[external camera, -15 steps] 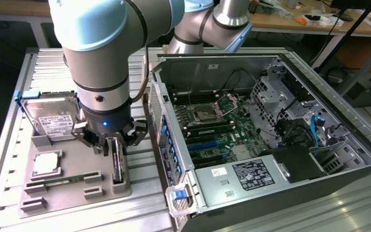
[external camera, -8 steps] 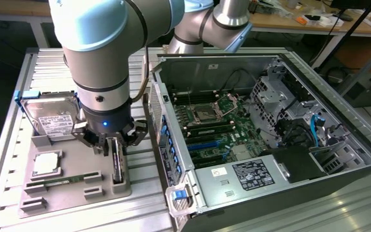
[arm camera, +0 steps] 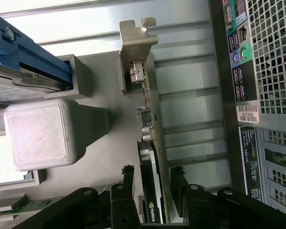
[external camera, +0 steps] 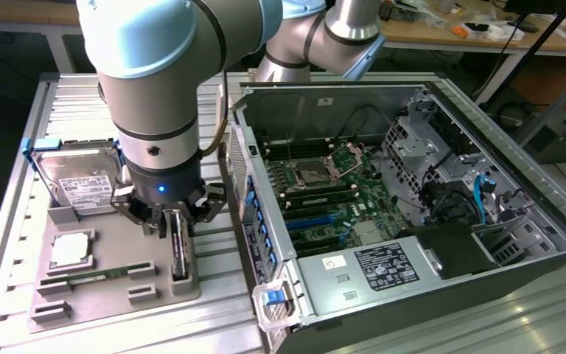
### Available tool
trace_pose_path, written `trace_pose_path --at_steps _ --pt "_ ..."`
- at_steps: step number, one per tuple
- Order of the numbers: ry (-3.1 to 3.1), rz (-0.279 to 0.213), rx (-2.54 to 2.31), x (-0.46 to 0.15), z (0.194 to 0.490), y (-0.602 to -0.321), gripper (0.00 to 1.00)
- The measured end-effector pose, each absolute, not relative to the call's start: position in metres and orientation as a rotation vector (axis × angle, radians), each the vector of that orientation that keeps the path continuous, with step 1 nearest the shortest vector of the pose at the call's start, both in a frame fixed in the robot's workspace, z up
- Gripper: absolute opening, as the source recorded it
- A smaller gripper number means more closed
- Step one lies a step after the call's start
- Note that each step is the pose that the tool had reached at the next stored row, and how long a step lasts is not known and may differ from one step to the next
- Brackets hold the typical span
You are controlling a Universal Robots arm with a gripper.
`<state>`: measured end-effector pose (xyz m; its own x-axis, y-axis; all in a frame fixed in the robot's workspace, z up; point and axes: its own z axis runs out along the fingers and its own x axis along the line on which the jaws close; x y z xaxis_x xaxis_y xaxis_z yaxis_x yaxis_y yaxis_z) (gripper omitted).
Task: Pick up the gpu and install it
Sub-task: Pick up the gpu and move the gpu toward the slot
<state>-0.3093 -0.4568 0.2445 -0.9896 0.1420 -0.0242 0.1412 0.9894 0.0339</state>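
Exterior view — claw point(external camera: 177, 223) straddles the gpu point(external camera: 179, 254) upright in a grey tray point(external camera: 116, 295) on a slatted metal table point(external camera: 71, 99).

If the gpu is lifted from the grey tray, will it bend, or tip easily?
The gpu is probably stiff: a circuit board backed by a black cooler and a metal bracket. Standing on its thin edge in the grey tray, it could tip if pushed sideways. Its exposed components look fragile, so a hard squeeze may harm them.
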Motion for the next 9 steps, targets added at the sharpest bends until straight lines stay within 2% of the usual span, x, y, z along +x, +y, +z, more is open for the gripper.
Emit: trace_pose_path --at_steps 5,6,9 --pt "3.107 0.050 0.221 -0.3093 0.2445 -0.4568 0.42" --pt "3.107 0.050 0.221 -0.3093 0.2445 -0.4568 0.35" --pt "3.107 0.050 0.221 -0.3093 0.2445 -0.4568 0.35"
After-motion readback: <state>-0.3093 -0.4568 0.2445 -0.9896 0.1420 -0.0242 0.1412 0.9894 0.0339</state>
